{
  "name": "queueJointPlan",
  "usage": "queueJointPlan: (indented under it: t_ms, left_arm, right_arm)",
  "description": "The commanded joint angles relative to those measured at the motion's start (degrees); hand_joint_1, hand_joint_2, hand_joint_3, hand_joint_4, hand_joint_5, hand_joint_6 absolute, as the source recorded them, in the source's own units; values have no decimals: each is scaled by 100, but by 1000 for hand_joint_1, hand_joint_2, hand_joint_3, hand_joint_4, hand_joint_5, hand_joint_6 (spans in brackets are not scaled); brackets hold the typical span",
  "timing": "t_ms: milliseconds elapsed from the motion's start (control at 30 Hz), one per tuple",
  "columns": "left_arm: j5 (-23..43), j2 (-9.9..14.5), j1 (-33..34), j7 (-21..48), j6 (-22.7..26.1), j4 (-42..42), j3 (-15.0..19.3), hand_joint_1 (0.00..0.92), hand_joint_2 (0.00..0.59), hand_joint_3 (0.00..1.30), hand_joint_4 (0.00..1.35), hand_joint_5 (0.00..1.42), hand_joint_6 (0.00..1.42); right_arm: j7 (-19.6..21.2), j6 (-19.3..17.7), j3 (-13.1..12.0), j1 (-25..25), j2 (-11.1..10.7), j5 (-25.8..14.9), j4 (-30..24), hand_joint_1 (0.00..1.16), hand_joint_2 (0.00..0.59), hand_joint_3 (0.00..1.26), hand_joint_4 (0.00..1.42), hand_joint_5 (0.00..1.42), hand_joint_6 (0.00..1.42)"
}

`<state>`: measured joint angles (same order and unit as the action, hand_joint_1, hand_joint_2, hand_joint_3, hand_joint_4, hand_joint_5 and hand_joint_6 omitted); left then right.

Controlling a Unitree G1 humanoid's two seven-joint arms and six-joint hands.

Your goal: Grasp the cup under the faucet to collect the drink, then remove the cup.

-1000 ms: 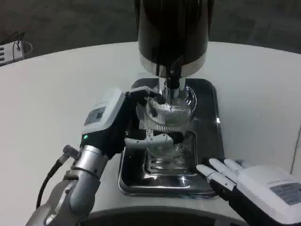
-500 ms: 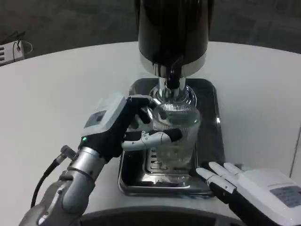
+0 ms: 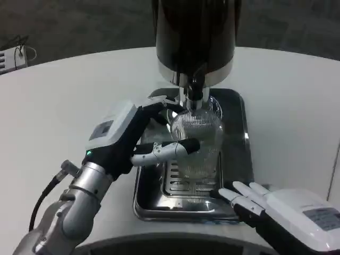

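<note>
Clear ribbed glass: a cup (image 3: 197, 146), upright, mouth just below the faucet (image 3: 195, 95) of a dark dispenser (image 3: 195, 37) with a chrome band round its base. Held by the left hand (image 3: 135, 139), thumb reaching across the front of the cup, other fingers curving round its far side near the rim. Over the slotted grate of a shiny steel tray (image 3: 235, 133) at the dispenser's foot; whether standing on the grate or lifted just clear of it, cannot tell. Contents of the cup not readable through the ribbing. Silver left forearm (image 3: 79, 207) running down toward the lower left corner, a black cable (image 3: 42, 204) looping beside it, a small green light glowing on the black wrist. Lower right, the right hand (image 3: 281, 210) hovering flat and holding nothing, white fingers stretched out and slightly apart, tips just beside the tray's near right corner. White round table (image 3: 64, 106) under everything, dark floor beyond. Far left edge, a white power strip (image 3: 10, 58) with a cord.
</note>
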<state>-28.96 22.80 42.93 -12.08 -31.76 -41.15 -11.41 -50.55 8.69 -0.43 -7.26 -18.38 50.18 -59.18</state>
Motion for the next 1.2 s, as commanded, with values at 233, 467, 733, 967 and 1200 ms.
queueJointPlan:
  t_ms: [233, 467, 733, 967, 1200]
  left_arm:
    - [661, 443, -1116, 467, -78, 1425, 567, 75, 6, 401, 218, 399, 502]
    - [1761, 649, -1956, 1236, 58, 2885, 1232, 23, 16, 334, 222, 337, 423]
    - [2952, 648, -1831, 2425, 626, 3873, 1398, 0, 44, 251, 190, 289, 345]
    - [3458, 575, -1444, 3111, 1232, 4229, 1361, 0, 47, 215, 166, 288, 334]
    - [3457, 400, -1105, 3417, 1496, 4196, 1257, 0, 48, 208, 163, 284, 330]
  right_arm:
    - [50, 137, 64, -22, -75, -70, -24, 528, 437, 94, 0, 0, 0]
    - [62, 185, 164, 72, -84, -40, 40, 528, 437, 94, 0, 0, 0]
    - [42, 210, 312, 149, -73, 22, 51, 528, 437, 94, 0, 0, 0]
    - [34, 233, 354, 72, -73, 57, -64, 528, 437, 94, 0, 0, 0]
    - [65, 120, 229, -38, -31, -28, -82, 528, 437, 94, 0, 0, 0]
